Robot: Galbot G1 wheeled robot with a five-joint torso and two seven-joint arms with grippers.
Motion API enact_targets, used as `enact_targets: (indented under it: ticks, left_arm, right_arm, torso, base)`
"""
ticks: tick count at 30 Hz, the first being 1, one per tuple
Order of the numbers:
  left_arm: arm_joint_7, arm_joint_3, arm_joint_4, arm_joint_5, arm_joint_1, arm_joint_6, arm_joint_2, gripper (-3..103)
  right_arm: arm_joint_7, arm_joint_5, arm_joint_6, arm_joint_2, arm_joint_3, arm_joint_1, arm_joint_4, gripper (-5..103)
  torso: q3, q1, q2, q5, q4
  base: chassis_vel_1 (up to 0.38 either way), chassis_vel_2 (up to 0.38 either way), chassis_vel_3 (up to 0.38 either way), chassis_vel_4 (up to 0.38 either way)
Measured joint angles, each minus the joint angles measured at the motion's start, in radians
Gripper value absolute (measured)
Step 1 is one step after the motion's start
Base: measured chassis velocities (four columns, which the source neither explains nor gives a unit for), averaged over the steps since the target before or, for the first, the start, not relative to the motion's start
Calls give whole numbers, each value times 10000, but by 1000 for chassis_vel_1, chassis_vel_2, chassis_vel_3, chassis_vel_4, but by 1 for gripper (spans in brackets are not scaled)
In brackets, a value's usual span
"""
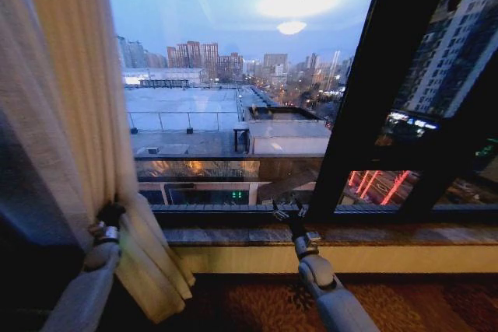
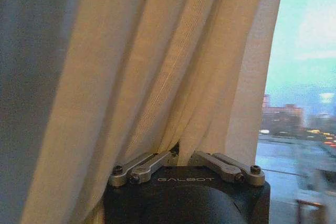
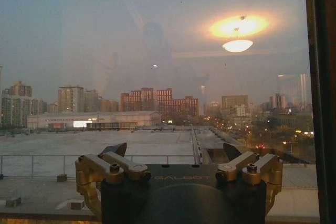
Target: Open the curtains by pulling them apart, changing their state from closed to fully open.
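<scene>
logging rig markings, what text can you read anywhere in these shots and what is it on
"GALBOT": on the black wrist housing of the left gripper, which pinches the beige pleated curtain.
The same spot on the right gripper: too dim to read.
City lights and signs outside: too small to read.

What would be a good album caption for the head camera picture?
Left gripper bunches the curtain at the window's left edge; right gripper, open, hovers at the sill.

"GALBOT" on left gripper [image 2: 177, 157] housing; faint on right gripper [image 3: 176, 156].
</scene>
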Motion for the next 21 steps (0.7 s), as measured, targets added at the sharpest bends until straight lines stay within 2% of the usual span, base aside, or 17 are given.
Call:
enact_targets:
  ticks: [5, 10, 15, 21]
  left_arm:
    - [-358, 116, 1019, -2, -815, 7, 268, 0]
    - [-1097, 222, 2283, 225, -2101, 126, 571, 0]
    - [-1209, 243, 2887, 346, -2617, 132, 819, 0]
    - [-1222, 259, 2949, 406, -2665, 132, 842, 0]
  right_arm:
    - [0, 0, 0, 0, 0, 0, 0, 100]
    - [0, 0, 0, 0, 0, 0, 0, 100]
    - [0, 0, 0, 0, 0, 0, 0, 100]
    - [0, 0, 0, 0, 0, 0, 0, 100]
  torso:
    - [0, 0, 0, 0, 0]
    - [0, 1, 0, 3, -3]
    - [0, 0, 0, 3, -1]
    - [-1, 0, 0, 3, -1]
  base:
    - [0, 0, 0, 0]
    - [0, 0, 0, 0]
    - [0, 0, 0, 0]
    - [0, 0, 0, 0]
